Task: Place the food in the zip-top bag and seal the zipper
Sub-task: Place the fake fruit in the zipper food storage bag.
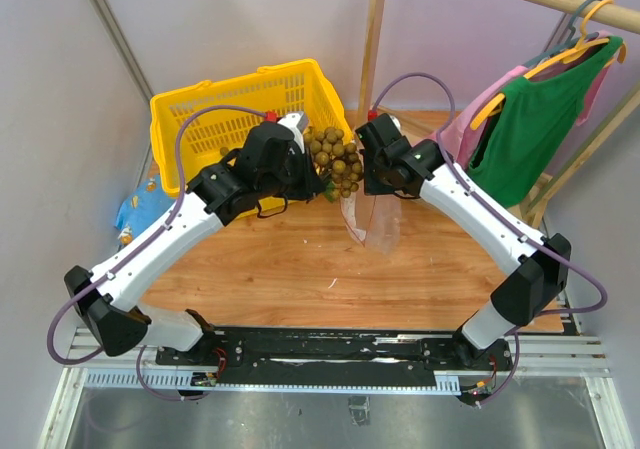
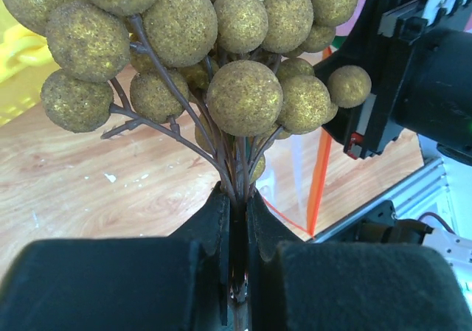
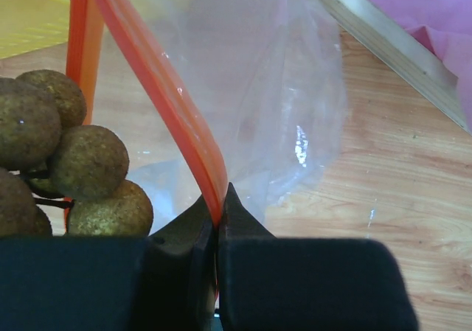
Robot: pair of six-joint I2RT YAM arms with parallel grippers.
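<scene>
My left gripper (image 2: 236,197) is shut on the stem of the olive-brown grape bunch (image 2: 243,95) and holds it in the air, as the top view (image 1: 335,161) shows, right beside the bag's mouth. My right gripper (image 3: 218,211) is shut on the red-orange zipper strip (image 3: 166,88) of the clear zip-top bag (image 3: 273,102), which hangs from it above the table (image 1: 372,221). The grapes (image 3: 66,154) sit at the open mouth between the two strips. The other food pieces and the white slider tab are out of view.
A yellow basket (image 1: 230,109) stands behind the left arm. A blue packet (image 1: 135,209) lies at the table's left edge. A wooden rack (image 1: 375,39) with green and pink clothes (image 1: 530,119) on hangers stands at the back right.
</scene>
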